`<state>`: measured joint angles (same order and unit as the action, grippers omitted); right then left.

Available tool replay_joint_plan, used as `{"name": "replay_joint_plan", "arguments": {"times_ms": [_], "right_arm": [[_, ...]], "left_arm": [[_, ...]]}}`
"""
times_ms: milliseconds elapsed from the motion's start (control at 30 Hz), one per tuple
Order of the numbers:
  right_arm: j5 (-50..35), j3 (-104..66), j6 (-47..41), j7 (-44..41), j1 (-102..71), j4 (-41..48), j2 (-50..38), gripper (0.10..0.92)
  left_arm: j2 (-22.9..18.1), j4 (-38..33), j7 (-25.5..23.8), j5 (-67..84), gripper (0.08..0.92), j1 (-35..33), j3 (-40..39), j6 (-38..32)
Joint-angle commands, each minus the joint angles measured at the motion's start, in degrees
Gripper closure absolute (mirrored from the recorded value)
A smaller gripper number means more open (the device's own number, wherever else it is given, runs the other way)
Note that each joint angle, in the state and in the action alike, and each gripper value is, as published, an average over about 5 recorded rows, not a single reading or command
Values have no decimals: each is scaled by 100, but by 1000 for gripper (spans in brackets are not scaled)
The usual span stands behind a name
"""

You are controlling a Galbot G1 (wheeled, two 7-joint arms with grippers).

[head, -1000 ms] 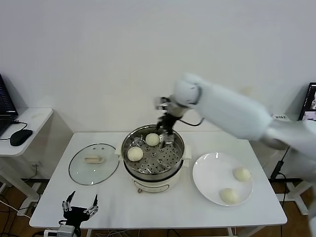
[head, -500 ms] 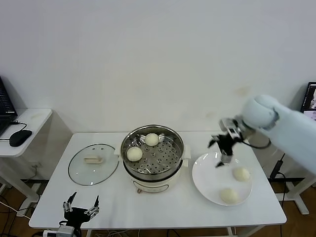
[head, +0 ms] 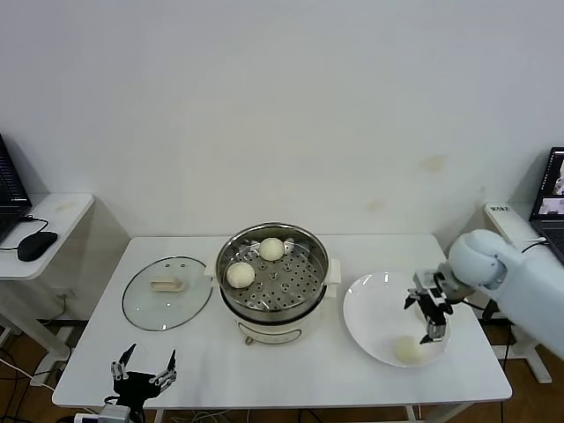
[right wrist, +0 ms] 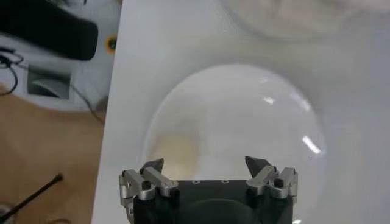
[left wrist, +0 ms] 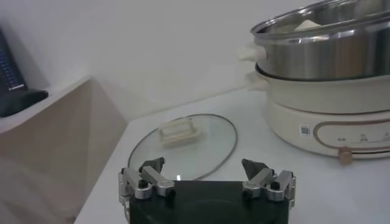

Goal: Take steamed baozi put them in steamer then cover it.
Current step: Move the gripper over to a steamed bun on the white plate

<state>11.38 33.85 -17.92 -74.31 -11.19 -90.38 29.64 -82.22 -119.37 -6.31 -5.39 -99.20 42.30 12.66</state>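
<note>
Right gripper spread wide above white plate, two baozi in steamer, left gripper wide, parked at table edge

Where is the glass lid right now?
In the head view the glass lid lies flat on the white table, on the robot's left beside the steamer, ahead of the parked left gripper.
</note>
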Motion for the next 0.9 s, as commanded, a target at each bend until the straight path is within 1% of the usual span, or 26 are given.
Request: {"name": "replay_joint_plan", "arguments": {"times_ms": [33,367,900], "right_arm": [[398,-202,108,83,-519,346,240,203],[400,-110,89,27,-511,425,370,203],[355,-85,20,113,-549,698,606,203]], "left_arm": [[23,81,-25,14,177,10,11,14],[37,141,-99,-31,177,64,7,30],[36,268,-68,-39,177,101,5,22]]}}
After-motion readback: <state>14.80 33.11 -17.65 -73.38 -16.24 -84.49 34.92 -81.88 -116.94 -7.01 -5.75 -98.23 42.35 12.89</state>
